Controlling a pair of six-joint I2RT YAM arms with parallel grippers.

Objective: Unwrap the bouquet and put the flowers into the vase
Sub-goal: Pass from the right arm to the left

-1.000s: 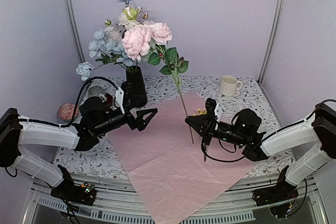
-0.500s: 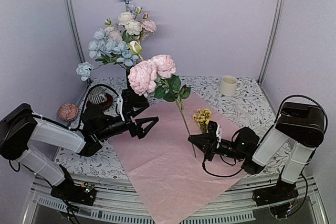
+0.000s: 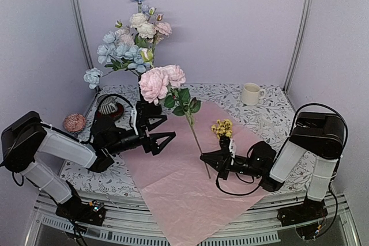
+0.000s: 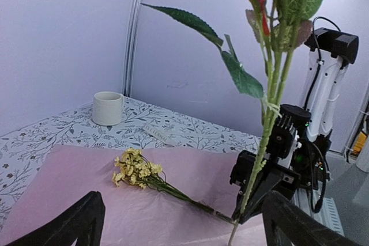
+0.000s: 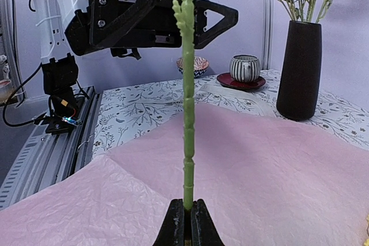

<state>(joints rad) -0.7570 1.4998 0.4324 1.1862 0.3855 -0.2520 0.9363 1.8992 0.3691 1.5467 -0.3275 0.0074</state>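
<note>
A stem of pink roses (image 3: pixel 162 81) stands nearly upright over the flat pink wrapping paper (image 3: pixel 184 182). My right gripper (image 3: pixel 206 158) is shut on the low end of its green stem (image 5: pixel 187 113), seen from the wrist between the closed fingers of that gripper (image 5: pixel 186 204). My left gripper (image 3: pixel 167 127) is open, just left of the stem, which rises beyond its spread fingers (image 4: pixel 78 223). The black vase (image 5: pixel 298 70) holds several blue, white and pink flowers (image 3: pixel 130 44); from above, the left gripper hides much of it. A yellow cluster (image 4: pixel 135 169) lies on the paper.
A white mug (image 3: pixel 251 93) stands at the back right. A striped grey cup (image 3: pixel 107 105) on a red saucer and a pink bowl (image 3: pixel 74 122) are at the left. A cream ribbon (image 4: pixel 164 135) lies beyond the paper. Metal posts (image 3: pixel 298 27) frame the back corners.
My right gripper has dropped and drawn nearer with the rose stem, so the roses have sunk from beside the vase's flowers to below them. The left gripper stays open and has barely shifted.
</note>
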